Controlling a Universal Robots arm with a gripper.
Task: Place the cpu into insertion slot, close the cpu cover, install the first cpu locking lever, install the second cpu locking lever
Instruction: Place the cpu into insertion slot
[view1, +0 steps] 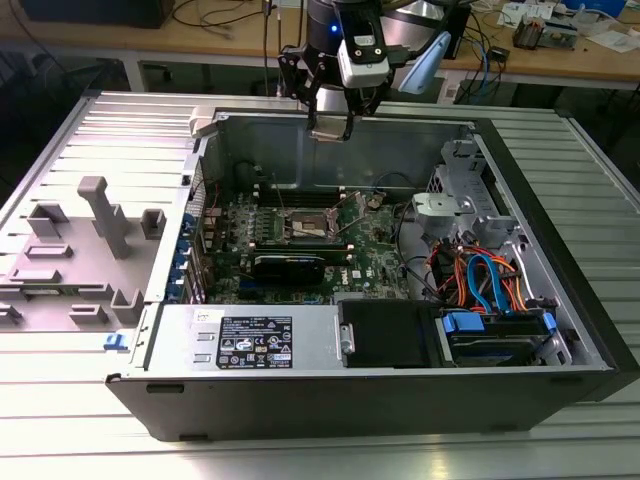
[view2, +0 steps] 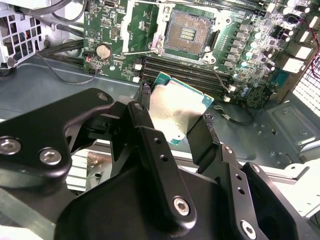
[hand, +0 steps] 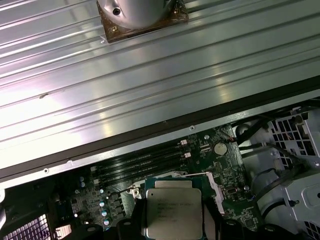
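We have the cpu pinched by its edges between the 2 fingers of the gripper, high over the open case, well apart from the bare insertion slot. The chip looks slightly tilted, though that is hard to judge. Set down skewed or off-centre, it could catch the rim or bend contacts, and so thin a grasp may slip.

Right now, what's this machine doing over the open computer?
A robot arm's gripper is shut on a small silvery chip, holding it in the air above the open computer case. The socket on the green board below is empty, and its metal cover is flipped open beside it. The chip is not yet placed.
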